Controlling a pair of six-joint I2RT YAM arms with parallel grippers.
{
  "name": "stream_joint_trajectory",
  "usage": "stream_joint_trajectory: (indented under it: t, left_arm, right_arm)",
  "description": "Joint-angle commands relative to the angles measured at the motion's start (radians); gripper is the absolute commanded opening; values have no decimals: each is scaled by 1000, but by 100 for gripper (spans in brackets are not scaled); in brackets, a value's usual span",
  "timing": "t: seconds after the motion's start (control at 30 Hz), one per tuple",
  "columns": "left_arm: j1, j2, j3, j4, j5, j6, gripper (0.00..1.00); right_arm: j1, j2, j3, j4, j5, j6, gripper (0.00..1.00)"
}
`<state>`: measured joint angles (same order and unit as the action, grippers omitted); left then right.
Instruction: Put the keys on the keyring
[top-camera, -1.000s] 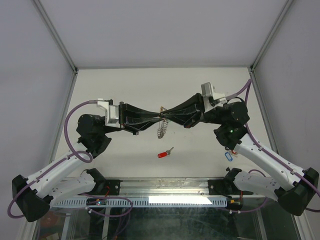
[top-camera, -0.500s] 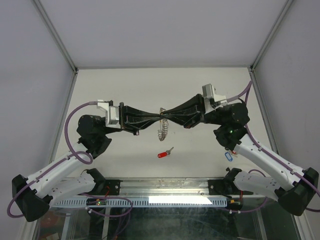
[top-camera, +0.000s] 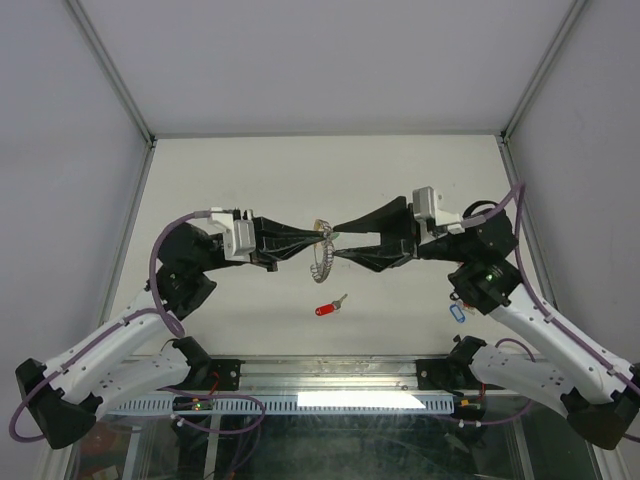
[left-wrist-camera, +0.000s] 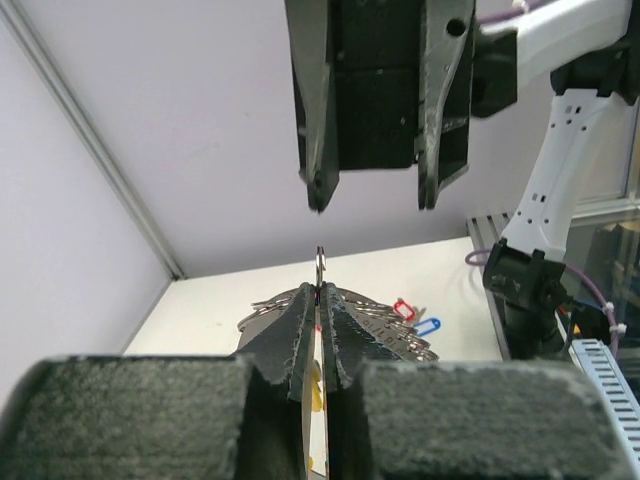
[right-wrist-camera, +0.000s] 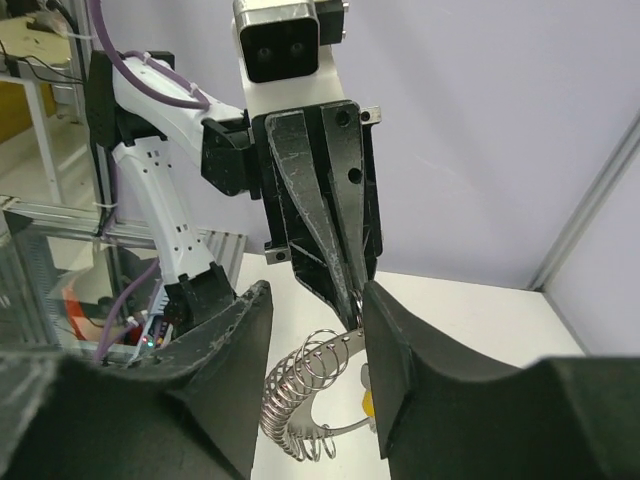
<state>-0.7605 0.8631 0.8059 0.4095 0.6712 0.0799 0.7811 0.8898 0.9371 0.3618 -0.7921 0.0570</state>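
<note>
While the left gripper (top-camera: 318, 237) is pinched tight on the top of the keyring (top-camera: 322, 260), the wire loop hangs below its tips over the middle of the table (top-camera: 250, 170), its coils sagging toward the near edge. The right gripper (top-camera: 337, 240) faces it tip to tip and stands wide. In the right wrist view the left claw's tips sit in the gap between the right claw's two fingers, right up against the right-hand one (there is clear air only on the left side). In the left wrist view the closed pads (left-wrist-camera: 300, 320) clamp a thin sliver of wire, and the right claw's spread fingers hang directly in front.

A yellow tag (right-wrist-camera: 368, 402) shows just beside the loop's lower coils; whether it is threaded on cannot be told. The red-tagged key (top-camera: 328, 307) lies flat on the table between the loop and the near edge, well apart from both claws. The blue-tagged key (top-camera: 458, 312) lies toward the near right corner, just beside the right arm (top-camera: 540, 325), which crowds it. Pale wall panels (top-camera: 60, 180) close off the left, far and right edges.
</note>
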Motion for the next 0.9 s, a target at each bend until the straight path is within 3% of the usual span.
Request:
stream_joint_trajectory:
  t: [0.0,0.2,0.33,0.67,0.87]
  left_arm:
    - [-8,-24,75,-137,-16,129,0]
    - [-8,2,185,-451,-12,338,0]
    - [-8,25,241,-588,-22,424,0]
    - [-9,68,297,-731,-84,499,0]
    - [-8,89,313,-777,-72,524,0]
  right_arm:
    - [5,-55,83,-219,62,-181,44]
    - [4,-35,163,-479,165,-353,43]
    - [5,7,226,-604,238,-362,43]
    - [5,40,247,-829,294,-214,44]
    - [6,0,189,-846,169,-228,44]
